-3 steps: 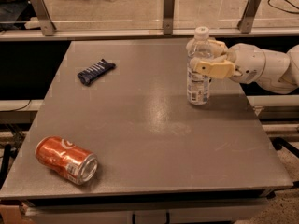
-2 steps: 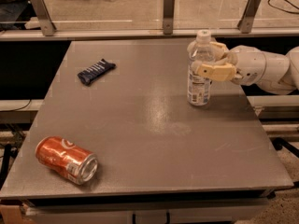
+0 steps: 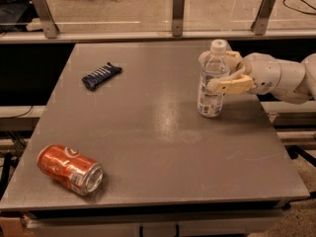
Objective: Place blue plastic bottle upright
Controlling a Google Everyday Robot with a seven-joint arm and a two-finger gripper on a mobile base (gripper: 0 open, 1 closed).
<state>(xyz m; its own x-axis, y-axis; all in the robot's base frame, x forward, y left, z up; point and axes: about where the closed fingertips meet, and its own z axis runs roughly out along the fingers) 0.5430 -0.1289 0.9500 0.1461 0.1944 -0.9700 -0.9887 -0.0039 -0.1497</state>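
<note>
The blue plastic bottle [image 3: 211, 83] is clear with a white cap and a pale label. It stands upright on the grey table [image 3: 163, 147], at the right side toward the back. My gripper [image 3: 223, 73] reaches in from the right at the bottle's upper half. It is open, with the tan near finger [image 3: 232, 86] at the bottle's front right and the other finger behind its shoulder. The bottle's base rests on the table.
A small dark blue snack wrapper [image 3: 101, 76] lies at the back left. An orange-red soda can [image 3: 70, 169] lies on its side at the front left. A rail with metal posts [image 3: 177, 11] runs behind the table. The table's right edge is close to the bottle.
The near finger has moved away from the bottle toward the camera, so the grip has loosened. The bottle has settled slightly lower and stays upright.
</note>
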